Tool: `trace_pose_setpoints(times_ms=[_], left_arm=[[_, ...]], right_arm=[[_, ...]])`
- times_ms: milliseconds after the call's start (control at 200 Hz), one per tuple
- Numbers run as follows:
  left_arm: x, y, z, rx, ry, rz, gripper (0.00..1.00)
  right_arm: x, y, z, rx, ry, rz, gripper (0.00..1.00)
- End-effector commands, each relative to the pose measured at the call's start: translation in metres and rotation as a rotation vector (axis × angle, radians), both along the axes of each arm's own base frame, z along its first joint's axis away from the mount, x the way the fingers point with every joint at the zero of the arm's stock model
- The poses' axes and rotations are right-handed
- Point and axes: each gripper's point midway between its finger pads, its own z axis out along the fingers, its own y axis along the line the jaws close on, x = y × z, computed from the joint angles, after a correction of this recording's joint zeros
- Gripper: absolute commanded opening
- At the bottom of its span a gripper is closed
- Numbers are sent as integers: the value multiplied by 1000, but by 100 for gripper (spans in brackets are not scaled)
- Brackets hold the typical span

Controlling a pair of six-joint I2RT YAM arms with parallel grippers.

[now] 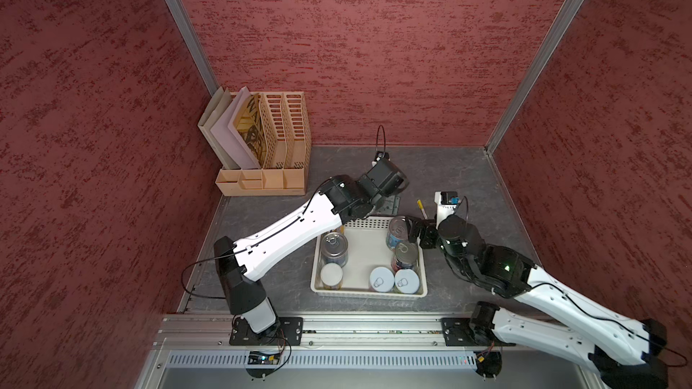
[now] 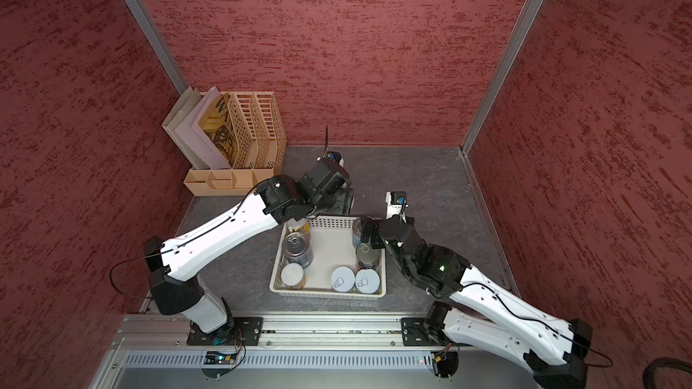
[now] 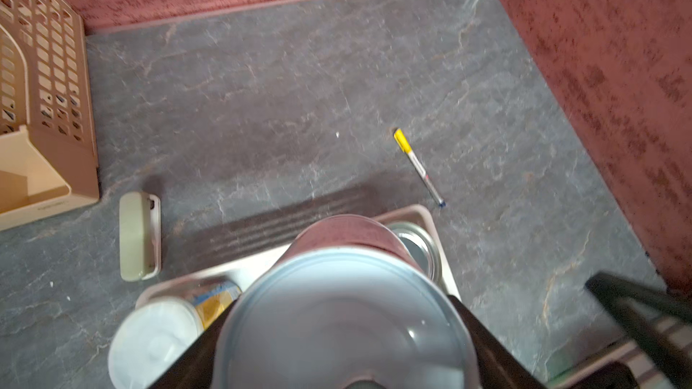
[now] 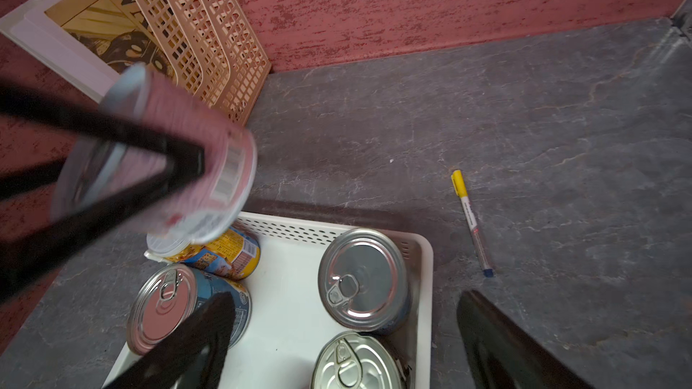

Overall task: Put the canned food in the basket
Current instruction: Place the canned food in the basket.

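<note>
The white basket point(image 1: 367, 291) sits at the front middle of the grey table and holds several upright cans, some with white lids point(image 1: 381, 278) and some with bare metal tops point(image 1: 334, 248). A yellow-labelled can point(image 4: 228, 252) stands in its far left corner. My left gripper point(image 3: 342, 349) is shut on a pink-labelled can point(image 3: 344, 312), held tilted in the air over the middle of the basket's far edge; the same can point(image 4: 232, 166) shows in the right wrist view. My right gripper point(image 4: 344, 346) is open and empty above the two metal-topped cans point(image 4: 363, 278) on the basket's right side.
A yellow-capped pen point(image 1: 422, 209) lies on the table just beyond the basket's far right corner. A beige stapler-like bar point(image 3: 138, 235) lies beyond its far left corner. The peach file rack point(image 1: 269, 144) stands at the back left against the red wall.
</note>
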Motion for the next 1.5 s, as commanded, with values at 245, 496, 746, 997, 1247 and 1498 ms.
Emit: trace_pose_setpoints(times_ms=[245, 496, 746, 997, 1247, 1498], left_arm=[[-30, 7, -38, -77, 41, 19, 21], [-56, -1, -70, -25, 67, -5, 20], [-57, 1, -103, 13, 91, 34, 19], [-52, 1, -132, 26, 131, 66, 19], [-45, 10, -158, 41, 170, 129, 17], [-44, 18, -185, 91, 227, 217, 14]], right_arm=[[1, -34, 13, 64, -89, -133, 98], [6, -24, 5, 34, -59, -120, 98], [7, -24, 4, 34, -58, -120, 98], [8, -23, 0, 30, -49, -126, 98], [11, -20, -5, 22, -34, -118, 98], [12, -17, -7, 15, -26, -112, 98]])
